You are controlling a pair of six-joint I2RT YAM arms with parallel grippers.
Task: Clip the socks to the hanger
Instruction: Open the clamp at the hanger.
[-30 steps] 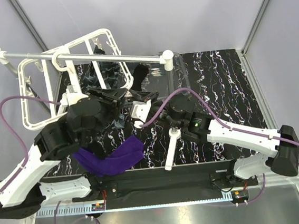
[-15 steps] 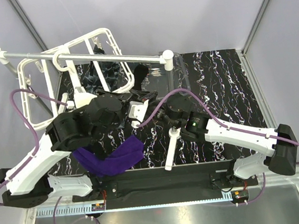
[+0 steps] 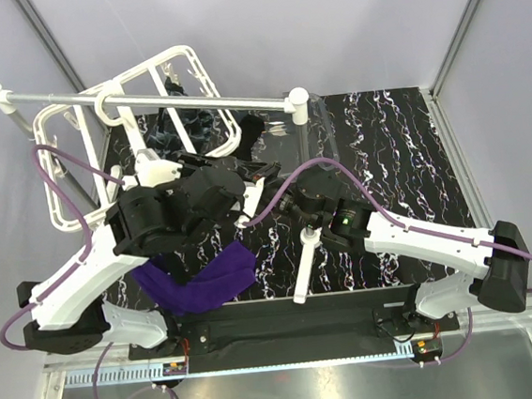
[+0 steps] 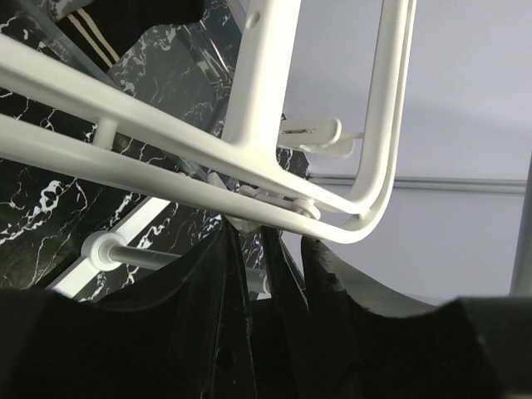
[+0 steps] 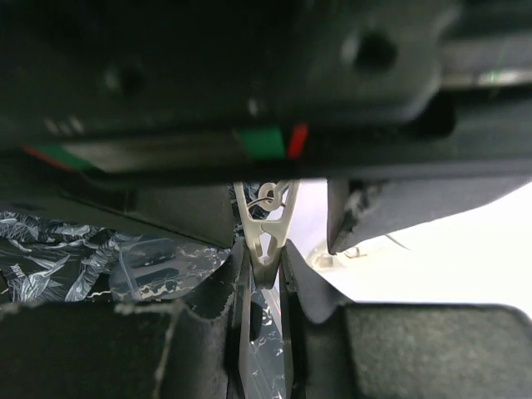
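Hanger clip [image 5: 266,237] stands lengthwise in your right gripper [image 5: 264,270], jaws pinched nearly closed on it, while your left gripper [image 3: 212,174] sits just under the hanger [image 3: 51,168] corner, its hold impossible to tell, purple sock [image 3: 203,279] at the tabletop's near edge

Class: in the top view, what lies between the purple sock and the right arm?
A white bar crosses the marbled table between the purple sock and right arm, shown in the top view.

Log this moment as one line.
stage: clipping | right jaws: shut on clip | left jaws: at hanger, state unclear | purple sock: on table, unclipped
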